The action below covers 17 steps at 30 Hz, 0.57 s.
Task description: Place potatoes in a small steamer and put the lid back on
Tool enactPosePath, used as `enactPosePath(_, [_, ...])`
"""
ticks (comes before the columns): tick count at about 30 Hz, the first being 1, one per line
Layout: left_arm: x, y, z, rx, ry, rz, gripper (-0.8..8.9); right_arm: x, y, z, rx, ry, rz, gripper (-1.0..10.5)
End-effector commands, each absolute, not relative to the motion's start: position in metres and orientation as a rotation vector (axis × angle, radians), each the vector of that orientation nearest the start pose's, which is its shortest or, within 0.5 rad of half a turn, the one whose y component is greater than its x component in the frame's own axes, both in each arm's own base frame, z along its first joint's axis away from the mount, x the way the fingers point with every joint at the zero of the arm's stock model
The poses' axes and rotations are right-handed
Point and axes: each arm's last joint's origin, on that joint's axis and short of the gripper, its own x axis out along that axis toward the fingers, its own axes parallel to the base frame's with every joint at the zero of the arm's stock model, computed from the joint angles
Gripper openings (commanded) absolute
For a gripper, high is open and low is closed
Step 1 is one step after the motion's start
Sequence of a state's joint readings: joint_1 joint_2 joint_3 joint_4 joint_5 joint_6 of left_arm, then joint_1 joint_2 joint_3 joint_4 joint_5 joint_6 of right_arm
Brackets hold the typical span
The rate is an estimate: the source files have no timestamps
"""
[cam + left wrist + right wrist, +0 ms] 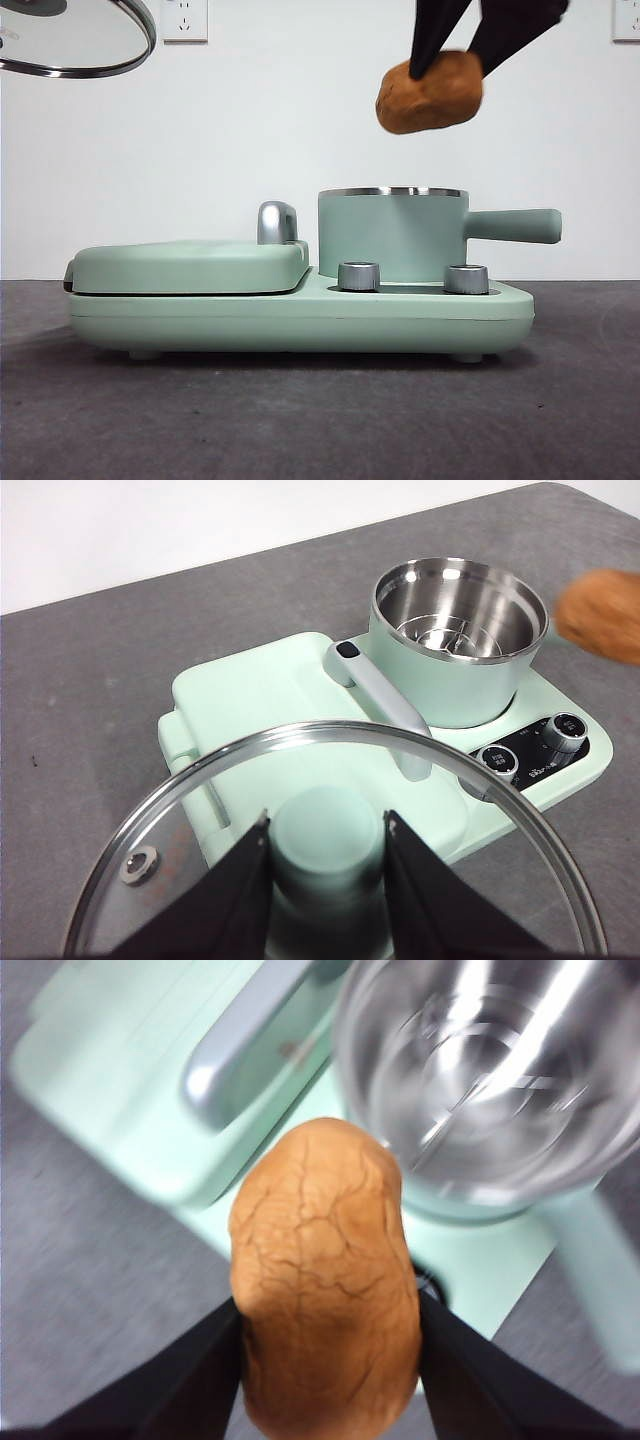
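Note:
An orange-brown cracked potato [430,92] hangs in the air above and slightly right of the small steamer [392,236], with my right gripper [328,1332] shut on it. The potato [325,1270] fills the right wrist view; it also shows as a blur [602,610] beside the steamer [455,645] in the left wrist view. The steamer is open, its steel inside bare. My left gripper [327,852] is shut on the mint-green knob of the glass lid [200,780], held high at the far left, where the lid [75,38] shows in the front view.
The steamer sits on a mint-green cooker base [300,315] with two steel dials [359,276]. A flat hinged griddle [190,265] with a steel handle [276,222] takes up the base's left half. The steamer's side handle [512,225] points right. Grey tabletop [300,420] surrounds it.

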State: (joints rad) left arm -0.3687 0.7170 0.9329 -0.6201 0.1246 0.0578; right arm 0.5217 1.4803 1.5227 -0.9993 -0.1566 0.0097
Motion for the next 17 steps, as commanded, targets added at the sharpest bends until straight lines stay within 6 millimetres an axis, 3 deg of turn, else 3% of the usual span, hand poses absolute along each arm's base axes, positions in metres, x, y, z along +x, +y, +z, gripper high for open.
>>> enactPosePath(1, [0.126,-0.053,0.358,0.109,0.343,-0.5,0.09,0.278,0.16,0.358,-0.205,0.95,0.627,2.1])
enactPosePath(9, [0.126,-0.053,0.358,0.108,0.344,-0.499,0.09,0.331,0.17,0.344,-0.21,0.971,0.593,2.1])
enactPosePath(17, [0.126,-0.053,0.358,0.108,0.344,-0.499,0.09,0.36,0.17,0.322,-0.206,0.968,0.568,2.1])
